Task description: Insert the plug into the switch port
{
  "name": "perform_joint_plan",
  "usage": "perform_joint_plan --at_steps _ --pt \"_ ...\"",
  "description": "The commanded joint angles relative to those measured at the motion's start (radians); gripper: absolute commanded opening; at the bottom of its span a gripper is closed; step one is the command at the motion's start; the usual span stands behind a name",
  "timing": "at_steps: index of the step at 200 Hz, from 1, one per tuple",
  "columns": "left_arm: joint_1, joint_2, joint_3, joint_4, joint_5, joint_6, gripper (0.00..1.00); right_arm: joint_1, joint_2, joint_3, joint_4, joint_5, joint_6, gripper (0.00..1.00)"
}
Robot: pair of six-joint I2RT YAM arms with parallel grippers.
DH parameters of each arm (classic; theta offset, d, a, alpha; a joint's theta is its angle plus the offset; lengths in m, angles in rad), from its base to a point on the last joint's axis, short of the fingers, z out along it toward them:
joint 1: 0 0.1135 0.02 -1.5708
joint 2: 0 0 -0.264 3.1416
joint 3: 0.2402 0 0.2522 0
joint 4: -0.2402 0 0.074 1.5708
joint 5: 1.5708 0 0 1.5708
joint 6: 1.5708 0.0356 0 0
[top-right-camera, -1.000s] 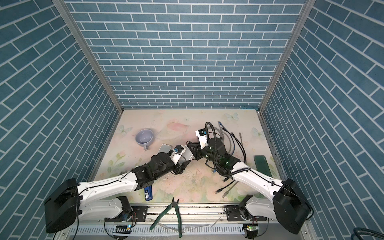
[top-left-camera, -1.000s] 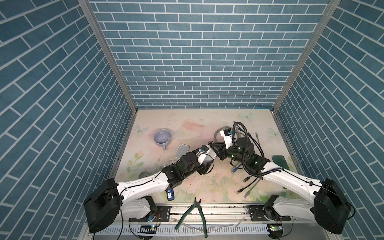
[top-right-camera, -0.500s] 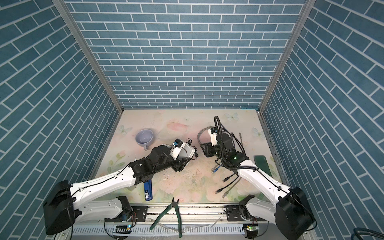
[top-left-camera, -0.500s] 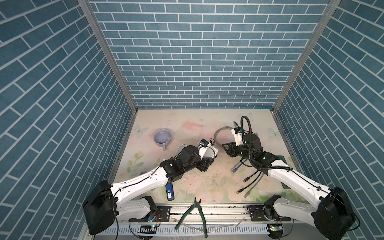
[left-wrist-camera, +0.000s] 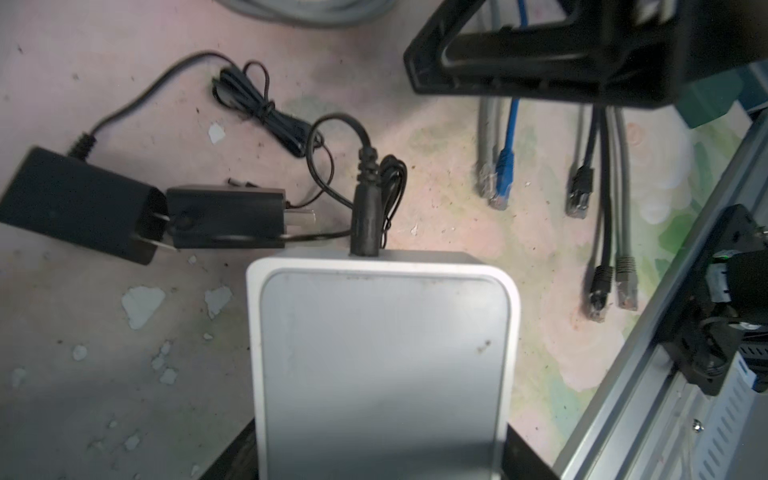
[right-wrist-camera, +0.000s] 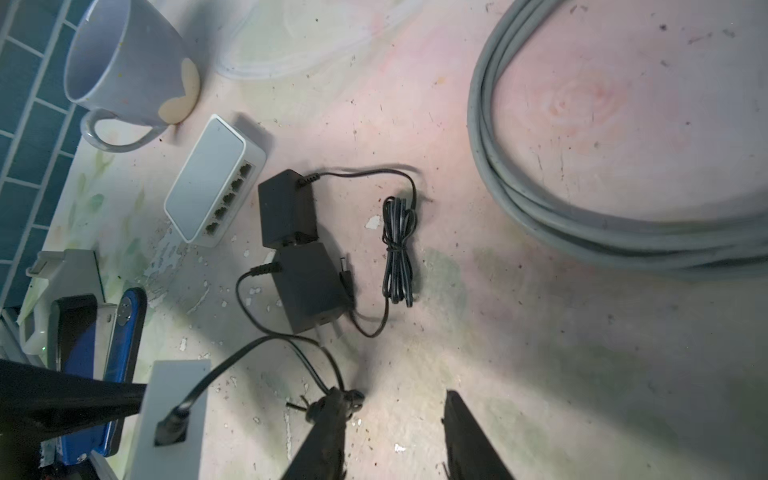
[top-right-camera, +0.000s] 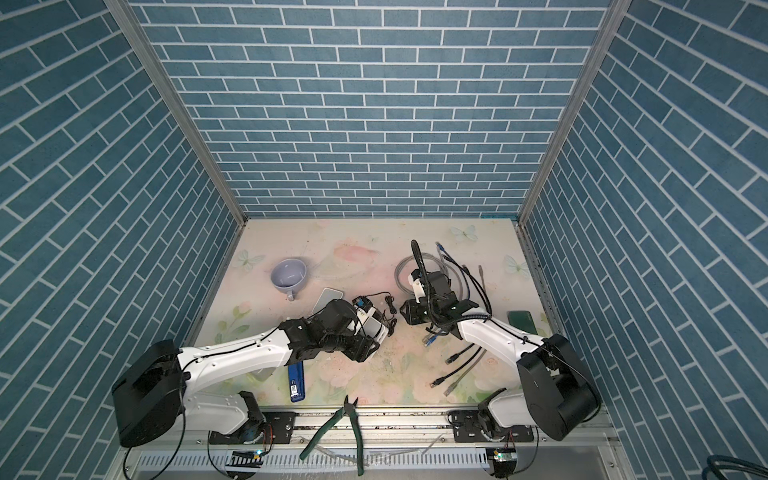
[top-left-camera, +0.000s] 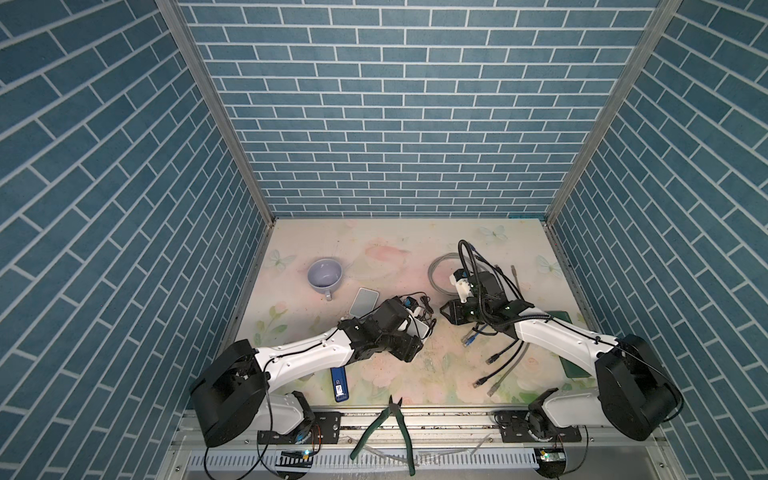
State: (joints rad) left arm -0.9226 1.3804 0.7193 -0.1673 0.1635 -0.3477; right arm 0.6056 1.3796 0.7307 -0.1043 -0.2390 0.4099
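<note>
The plug sits in the switch
My left gripper clamps the white switch; my right gripper stands part-open and empty, near the switch's plugged edge.

The left claw grips a white switch with a black plug in its far edge. Beyond the claw lie two black adapters and network cable ends.

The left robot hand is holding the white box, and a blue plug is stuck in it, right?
Not quite. The left gripper holds the white box, but the plug stuck in it is black, not blue. The left wrist view shows it.
</note>
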Motion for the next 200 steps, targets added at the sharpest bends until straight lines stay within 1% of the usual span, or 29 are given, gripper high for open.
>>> perform_joint_plan --at_steps 1,33,60,75,78,98,143,164,180,200 --pt "0.002 0.07 0.034 -0.046 0.001 -0.033 0.51 -0.003 0.006 0.052 -0.03 0.027 -0.022 0.4" --pt "0.002 0.187 0.114 -0.093 -0.038 -0.046 0.53 -0.005 -0.026 0.061 -0.055 0.09 -0.087 0.41" --pt "0.004 0.276 0.191 -0.161 -0.069 -0.039 0.54 -0.018 -0.083 0.062 -0.059 0.143 -0.186 0.41" --pt "0.009 0.315 0.226 -0.192 -0.09 -0.029 0.54 -0.028 -0.11 0.064 -0.056 0.145 -0.249 0.42" --pt "0.011 0.323 0.233 -0.196 -0.093 -0.029 0.55 -0.03 -0.114 0.066 -0.056 0.167 -0.261 0.42" --pt "0.034 0.363 0.273 -0.225 -0.12 -0.02 0.55 -0.042 -0.139 0.069 -0.049 0.193 -0.309 0.42" --pt "0.082 0.393 0.33 -0.209 -0.219 0.023 0.55 -0.062 -0.174 0.046 0.008 0.199 -0.347 0.42" --pt "0.083 0.396 0.369 -0.249 -0.252 0.057 0.55 -0.07 -0.18 0.039 0.026 0.206 -0.368 0.42" --pt "0.082 0.392 0.375 -0.285 -0.259 0.064 0.55 -0.075 -0.19 0.023 0.048 0.184 -0.432 0.43" --pt "0.08 0.372 0.349 -0.321 -0.258 0.045 0.56 -0.078 -0.232 -0.02 0.119 0.2 -0.491 0.43"
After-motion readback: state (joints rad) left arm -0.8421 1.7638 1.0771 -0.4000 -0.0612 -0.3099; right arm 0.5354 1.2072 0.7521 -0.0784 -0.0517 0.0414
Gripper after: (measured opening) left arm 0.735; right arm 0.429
